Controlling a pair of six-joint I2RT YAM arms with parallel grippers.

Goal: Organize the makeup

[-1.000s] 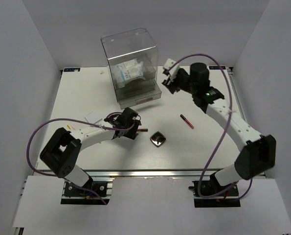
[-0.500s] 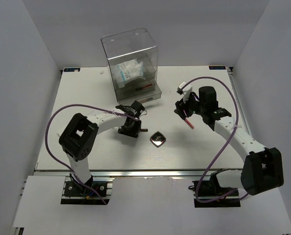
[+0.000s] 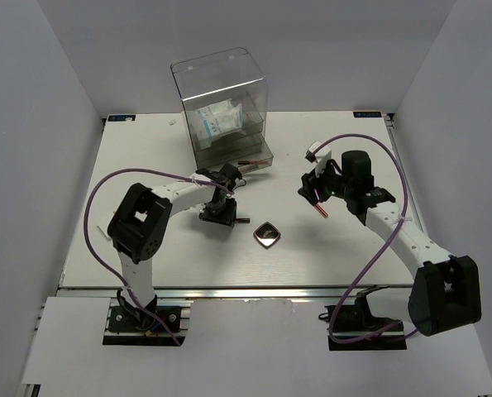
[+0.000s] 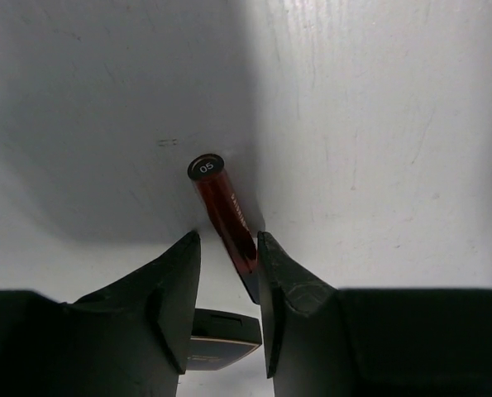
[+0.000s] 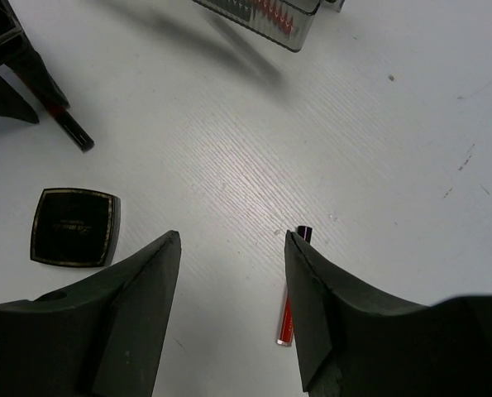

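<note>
My left gripper (image 4: 229,240) straddles the dark-red stick (image 4: 221,203) at mid-frame, jaws narrow but not pinching. Next, squeeze. My right gripper (image 5: 231,238) gapes empty above the second stick (image 5: 287,318).

Bends the left arm up from the bottom left to mid-frame in the top view, points the left gripper (image 3: 222,215) down with fingers (image 4: 175,289) a little apart, and holds the right gripper (image 3: 313,190) wide open right of centre.
</note>
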